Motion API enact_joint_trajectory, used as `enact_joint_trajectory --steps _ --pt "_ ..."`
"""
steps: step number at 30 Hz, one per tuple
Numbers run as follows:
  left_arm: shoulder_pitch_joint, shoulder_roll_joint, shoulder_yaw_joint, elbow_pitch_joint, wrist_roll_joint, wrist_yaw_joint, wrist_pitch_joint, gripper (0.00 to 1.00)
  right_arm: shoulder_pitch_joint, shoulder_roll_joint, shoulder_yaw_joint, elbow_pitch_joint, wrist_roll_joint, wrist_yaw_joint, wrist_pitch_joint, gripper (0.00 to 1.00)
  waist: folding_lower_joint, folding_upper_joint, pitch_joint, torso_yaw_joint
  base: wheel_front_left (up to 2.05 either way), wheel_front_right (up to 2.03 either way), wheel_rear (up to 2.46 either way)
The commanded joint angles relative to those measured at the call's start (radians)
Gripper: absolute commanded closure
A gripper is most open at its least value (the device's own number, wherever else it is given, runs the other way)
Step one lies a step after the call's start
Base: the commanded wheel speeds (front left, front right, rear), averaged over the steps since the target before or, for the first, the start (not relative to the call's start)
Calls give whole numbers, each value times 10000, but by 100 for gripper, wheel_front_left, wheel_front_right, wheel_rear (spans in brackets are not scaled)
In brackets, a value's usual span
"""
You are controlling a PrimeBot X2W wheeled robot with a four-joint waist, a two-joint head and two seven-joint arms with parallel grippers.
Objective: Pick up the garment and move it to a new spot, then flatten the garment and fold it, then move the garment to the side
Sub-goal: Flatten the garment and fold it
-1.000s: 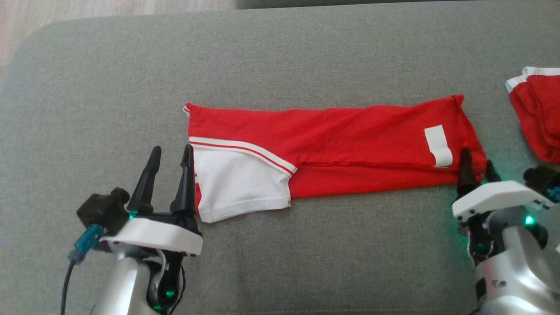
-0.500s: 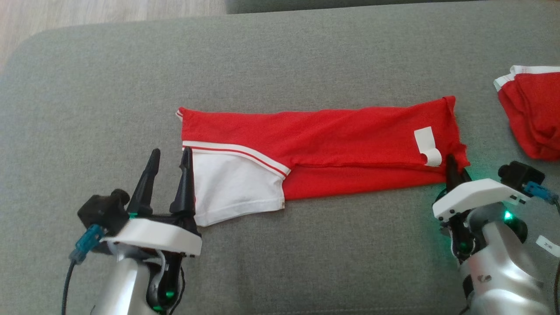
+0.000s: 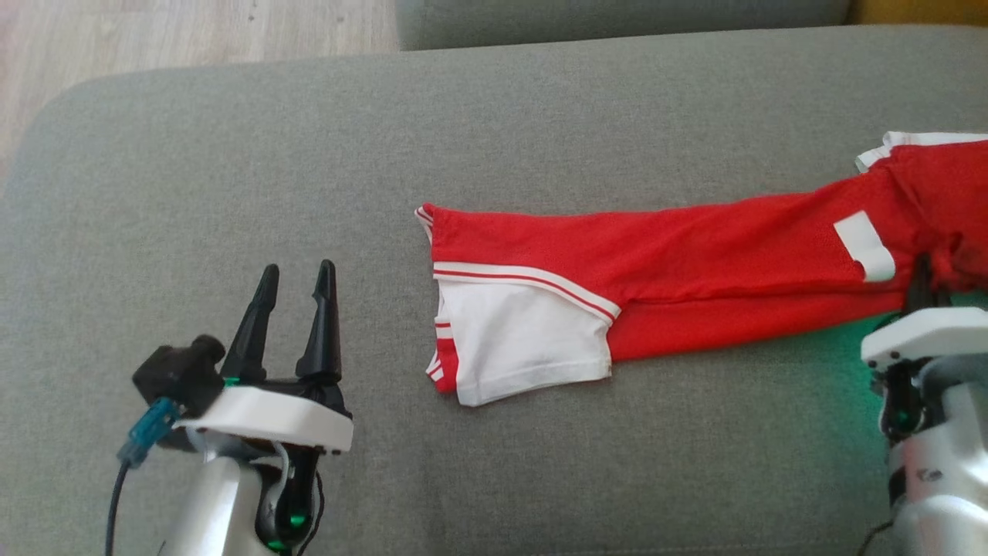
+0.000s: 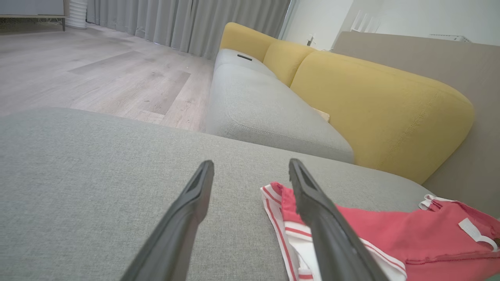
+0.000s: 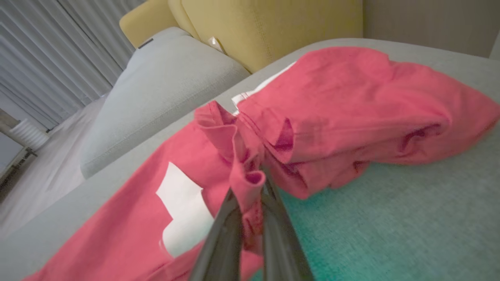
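— Well, what's nearest?
— Low on the left, the left gripper [image 3: 297,267] hovers over the bare grey cushion [image 3: 231,154]. Its jaws are wide apart and it holds nothing. It sits apart from the garment [image 3: 695,255], which is off to its right. Low on the right, the right gripper [image 3: 921,266] is pinched tight on a bunched fold of red cloth at the garment's right end.
— And how does the garment lie?
— Across the cushion, as one long red strip folded lengthwise. Its white sleeve [image 3: 517,332], trimmed in red and white, is at the left end, the end closest to the left gripper. A white label [image 3: 864,245] lies on the red cloth just beside the right gripper.
— Anything behind that right end?
— A second garment [image 3: 949,177], red with a white edge, lying crumpled. The strip's end touches it, but I can't tell whether the two overlap.
— Farther off?
— Past the cushion is a grey seat [image 4: 269,113] with yellow backs [image 4: 375,109], then a pale wood floor [image 3: 154,31]. Grey curtains [image 4: 175,19] hang at the very back.
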Motion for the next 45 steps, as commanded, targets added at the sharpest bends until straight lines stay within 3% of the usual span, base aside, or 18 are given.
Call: enact_joint_trajectory --steps 1,9,14,21,45 --pt "-282 28 332 -304 -79 30 -122 0 -424 32 249 -457 -128 67 -143 100 0 0 -70 0 0 0 0" --pt "-98 28 408 -301 -130 78 -122 0 -281 893 2014 -2098 0 67 333 100 0 0 -370 -82 0 0 0" --pt "-122 28 267 -268 -146 65 -122 0 -5 911 4442 -2659 1949 67 319 100 0 0 -510 64 0 0 0" --pt "-77 28 213 -264 -176 86 -122 0 244 914 6657 -2782 3111 67 -19 100 0 0 -693 485 0 0 0" --pt "37 28 -93 -235 -413 182 -122 0 52 915 10593 -1741 4964 67 -404 100 0 0 -723 1820 0 0 0"
